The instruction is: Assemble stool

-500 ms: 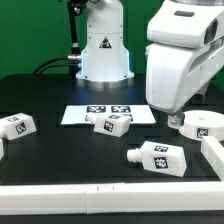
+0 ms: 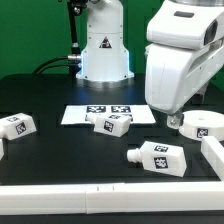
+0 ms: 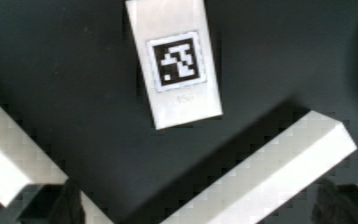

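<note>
The round seat (image 2: 203, 126) and a white part (image 2: 214, 150) just beside it run off the exterior view's right edge, while the wrist view's frame cuts short the tagged leg (image 3: 176, 60).

Black counter (image 2: 60, 150) carried the marker board (image 2: 78, 115), lying flat with tags up, toward the back middle. White rail (image 2: 100, 190) ran along the counter's near edge, and another white bar (image 2: 213, 150) sat at the exterior view's right. Dark cable (image 2: 55, 64) trailed behind; green backdrop (image 2: 214, 80) showed far right.
</note>
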Tool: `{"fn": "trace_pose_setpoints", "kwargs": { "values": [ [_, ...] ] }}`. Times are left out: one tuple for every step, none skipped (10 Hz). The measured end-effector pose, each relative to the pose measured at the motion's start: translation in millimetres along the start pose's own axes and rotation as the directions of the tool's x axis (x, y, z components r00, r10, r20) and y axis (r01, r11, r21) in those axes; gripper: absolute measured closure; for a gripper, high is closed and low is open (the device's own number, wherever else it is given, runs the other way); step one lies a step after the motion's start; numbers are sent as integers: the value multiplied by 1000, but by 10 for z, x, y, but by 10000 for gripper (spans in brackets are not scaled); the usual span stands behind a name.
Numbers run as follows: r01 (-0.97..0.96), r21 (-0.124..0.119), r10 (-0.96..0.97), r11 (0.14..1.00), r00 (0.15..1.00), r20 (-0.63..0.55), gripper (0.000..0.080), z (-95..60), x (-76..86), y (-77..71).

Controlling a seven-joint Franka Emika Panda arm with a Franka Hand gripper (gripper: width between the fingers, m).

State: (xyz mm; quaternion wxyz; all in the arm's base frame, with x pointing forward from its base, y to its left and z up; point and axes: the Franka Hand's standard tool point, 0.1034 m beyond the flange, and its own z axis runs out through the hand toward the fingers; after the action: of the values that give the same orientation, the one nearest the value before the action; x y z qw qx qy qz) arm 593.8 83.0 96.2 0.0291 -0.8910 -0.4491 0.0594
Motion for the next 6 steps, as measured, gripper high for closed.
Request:
{"fn": "trace_pose_setpoints", "kwargs": {
  "values": [
    [94, -44, -95, 995, 995, -35, 150, 75, -27, 71],
    [107, -78, -111, 991, 992, -62, 150, 219, -68, 50],
    [127, -116, -138, 985, 987, -85, 150, 365, -86, -27],
    [149, -183, -175, 972, 976, -130, 150, 427, -77, -25],
    [146, -178, -170, 973, 977, -129, 150, 455, -104, -46],
    [146, -179, -171, 973, 977, -130, 150, 452, -99, -42]
  ]
}}
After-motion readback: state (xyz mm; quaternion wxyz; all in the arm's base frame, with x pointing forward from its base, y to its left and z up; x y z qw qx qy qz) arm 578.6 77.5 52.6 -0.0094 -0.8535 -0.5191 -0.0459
